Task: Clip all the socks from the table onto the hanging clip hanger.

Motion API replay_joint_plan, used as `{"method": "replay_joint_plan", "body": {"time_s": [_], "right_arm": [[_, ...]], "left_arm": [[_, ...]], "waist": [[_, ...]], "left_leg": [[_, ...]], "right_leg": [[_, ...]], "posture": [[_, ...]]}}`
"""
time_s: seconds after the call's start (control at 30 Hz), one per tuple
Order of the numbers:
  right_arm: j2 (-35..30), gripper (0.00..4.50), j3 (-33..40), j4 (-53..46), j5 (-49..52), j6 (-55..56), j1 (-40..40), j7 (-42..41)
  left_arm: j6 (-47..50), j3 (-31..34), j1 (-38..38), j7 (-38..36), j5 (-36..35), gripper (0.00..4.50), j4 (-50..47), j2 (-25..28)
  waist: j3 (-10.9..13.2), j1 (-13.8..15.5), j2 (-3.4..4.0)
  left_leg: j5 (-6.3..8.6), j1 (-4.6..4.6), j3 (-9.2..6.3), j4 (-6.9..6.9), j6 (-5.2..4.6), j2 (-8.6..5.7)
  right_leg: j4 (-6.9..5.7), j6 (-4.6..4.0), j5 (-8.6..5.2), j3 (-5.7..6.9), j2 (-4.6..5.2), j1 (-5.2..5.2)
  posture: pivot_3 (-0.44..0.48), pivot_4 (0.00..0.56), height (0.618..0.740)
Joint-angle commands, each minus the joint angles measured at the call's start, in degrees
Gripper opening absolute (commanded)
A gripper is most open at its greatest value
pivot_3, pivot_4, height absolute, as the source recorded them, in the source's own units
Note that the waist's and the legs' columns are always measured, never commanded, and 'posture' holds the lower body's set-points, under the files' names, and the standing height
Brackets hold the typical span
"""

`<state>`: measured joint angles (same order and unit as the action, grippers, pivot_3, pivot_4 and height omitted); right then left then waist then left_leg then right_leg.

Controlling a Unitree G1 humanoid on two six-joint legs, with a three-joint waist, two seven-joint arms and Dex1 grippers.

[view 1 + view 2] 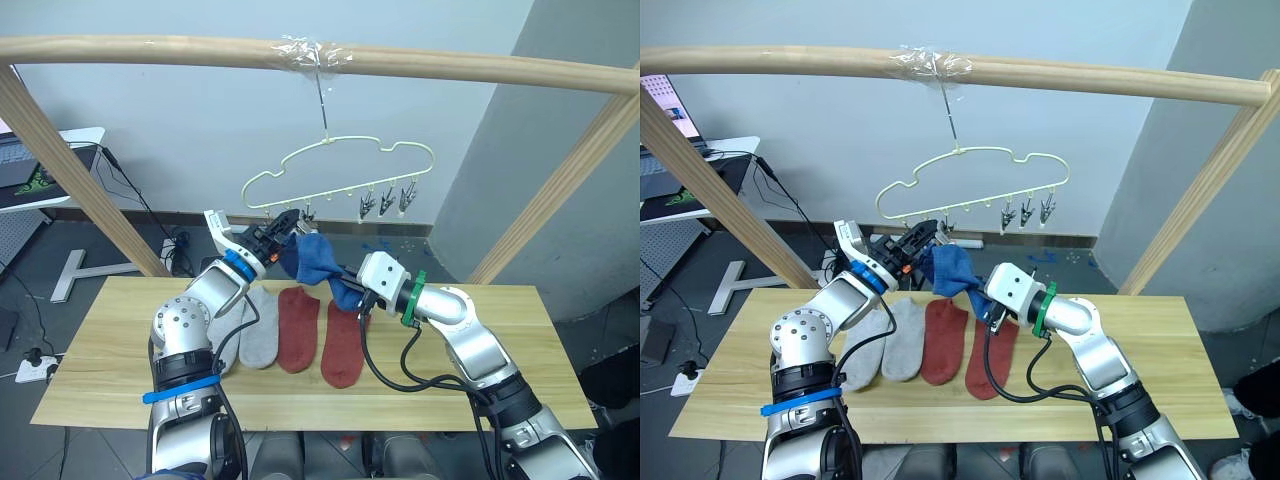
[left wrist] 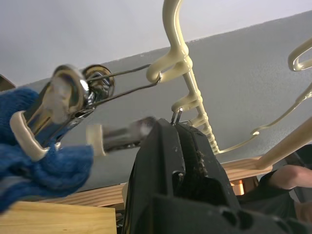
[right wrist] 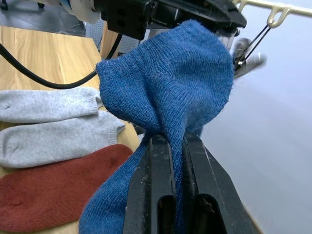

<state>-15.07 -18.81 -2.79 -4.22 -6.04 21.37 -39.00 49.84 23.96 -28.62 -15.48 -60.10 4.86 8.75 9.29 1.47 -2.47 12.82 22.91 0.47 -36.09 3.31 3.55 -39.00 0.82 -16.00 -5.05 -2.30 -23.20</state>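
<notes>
While the blue sock hangs mid-frame, pinched by your right tool, its upper edge sits at a clip your left tool squeezes on the hanger. Four socks, grey and red, wait on the counter below. No sock looks clipped yet.

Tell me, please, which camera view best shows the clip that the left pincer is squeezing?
The left wrist view: the clip is close and side-on, its tips at the blue sock, with the left pincer shut on its handle. In the head views it is tiny, tucked behind the pincer under the clip hanger. The right wrist view catches it blurred beyond the sock.
</notes>
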Motion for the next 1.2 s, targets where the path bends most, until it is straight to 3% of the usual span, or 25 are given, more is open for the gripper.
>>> {"method": "replay_joint_plan", "body": {"time_s": [0.03, 0.97, 1.2], "right_arm": [[0.4, 0.01, 0.6, -1.5, 2.4, -1.0, 0.1, -0.9], [2.9, 0.01, 0.9, -0.8, 3.8, -1.7, 1.7, 1.2], [3.9, 0.00, -0.1, 0.4, 3.1, -1.5, 1.9, 1.8]], "left_arm": [[0.0, -0.2, -0.3, 0.0, -1.0, 0.00, -1.8, 0.2], [0.1, -0.9, 0.4, -2.4, -1.4, 0.00, -3.6, 0.4], [1.3, 0.5, 2.1, -2.2, -3.5, 2.14, -4.7, 1.3]], "waist": [[0.0, 0.0, 0.00], [0.0, 0.0, -0.02], [0.0, -0.2, -0.02]], "left_leg": [[0.00, 0.00, 0.00, 0.00, 0.00, 0.00], [0.00, 0.03, -0.02, 0.01, 0.00, 0.00], [0.00, 0.04, 0.00, 0.01, 0.01, 0.00]], "right_leg": [[0.00, 0.00, 0.00, 0.00, 0.00, 0.00], [0.03, 0.02, -0.01, -0.01, 0.00, -0.02], [0.04, 0.01, -0.01, -0.03, 0.00, -0.04]], "posture": [[0.167, 0.151, 0.740], [0.138, 0.149, 0.740], [0.109, 0.136, 0.740]]}}
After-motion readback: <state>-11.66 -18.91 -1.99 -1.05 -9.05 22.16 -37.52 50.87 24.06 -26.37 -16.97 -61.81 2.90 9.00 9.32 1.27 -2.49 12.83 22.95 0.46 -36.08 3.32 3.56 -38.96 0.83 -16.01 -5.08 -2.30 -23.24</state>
